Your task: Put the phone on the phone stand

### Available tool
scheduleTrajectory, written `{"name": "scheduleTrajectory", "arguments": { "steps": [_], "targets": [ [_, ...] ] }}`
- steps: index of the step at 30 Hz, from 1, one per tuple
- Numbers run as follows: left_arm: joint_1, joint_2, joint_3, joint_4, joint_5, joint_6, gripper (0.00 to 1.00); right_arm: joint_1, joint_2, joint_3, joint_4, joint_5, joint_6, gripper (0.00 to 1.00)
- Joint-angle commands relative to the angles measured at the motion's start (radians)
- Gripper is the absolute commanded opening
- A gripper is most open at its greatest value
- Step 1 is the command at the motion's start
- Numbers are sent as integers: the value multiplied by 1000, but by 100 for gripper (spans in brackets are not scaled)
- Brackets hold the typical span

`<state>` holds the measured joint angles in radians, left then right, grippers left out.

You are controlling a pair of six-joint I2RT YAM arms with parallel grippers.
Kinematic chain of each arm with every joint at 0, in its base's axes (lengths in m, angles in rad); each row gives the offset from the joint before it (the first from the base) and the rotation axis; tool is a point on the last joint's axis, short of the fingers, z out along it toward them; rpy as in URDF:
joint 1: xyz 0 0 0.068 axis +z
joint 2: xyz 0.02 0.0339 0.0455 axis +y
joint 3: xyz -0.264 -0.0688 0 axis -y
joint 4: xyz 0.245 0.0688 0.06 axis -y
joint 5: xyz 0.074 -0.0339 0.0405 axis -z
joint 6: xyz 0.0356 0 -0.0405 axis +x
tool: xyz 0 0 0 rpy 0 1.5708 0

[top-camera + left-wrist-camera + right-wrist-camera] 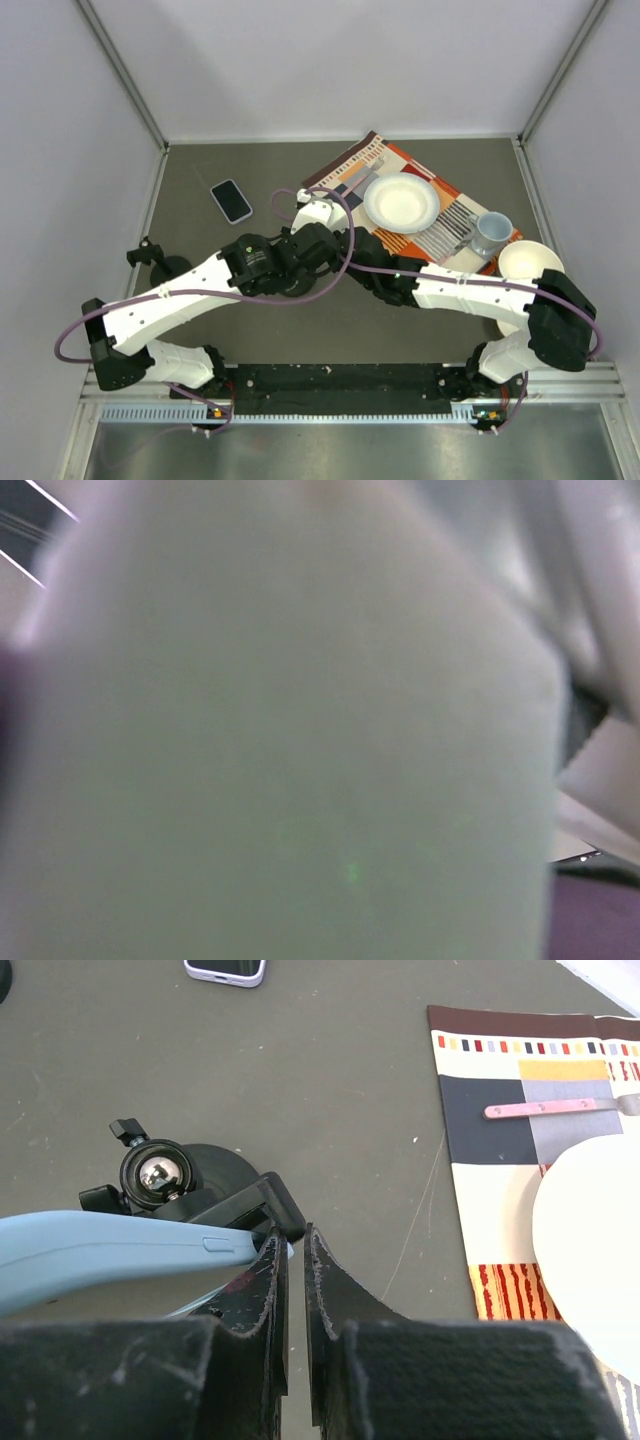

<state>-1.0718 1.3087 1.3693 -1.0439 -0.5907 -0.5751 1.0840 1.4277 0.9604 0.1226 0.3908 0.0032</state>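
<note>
Right end effector point(293, 1255) fingers pressed together, tips just beside black phone stand point(190, 1175). Light blue phone point(90, 1252) edge-on, its end against stand's clamp. Left end effector point(310, 210): cannot tell, wrist view blurred. Second phone point(231, 200) flat on table point(330, 330)

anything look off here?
Left wrist view is mostly filled by a blurred pale surface, too close to identify. The placemat lies diagonally rather than square. Nothing visibly spilled or damaged.
</note>
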Motion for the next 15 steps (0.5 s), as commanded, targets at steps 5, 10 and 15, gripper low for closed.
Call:
{"name": "scheduleTrajectory", "arguments": {
  "steps": [5,10,15],
  "targets": [
    [164,52,-52,-493,-256,-169,0,172,-193,127,-119,125,-9,0],
    [167,54,-56,-493,-235,-187,0,238,-162,127,-98,363,9,0],
    [165,50,-1,-493,-175,-186,0,254,-106,72,132,447,-101,0]
  ]
}}
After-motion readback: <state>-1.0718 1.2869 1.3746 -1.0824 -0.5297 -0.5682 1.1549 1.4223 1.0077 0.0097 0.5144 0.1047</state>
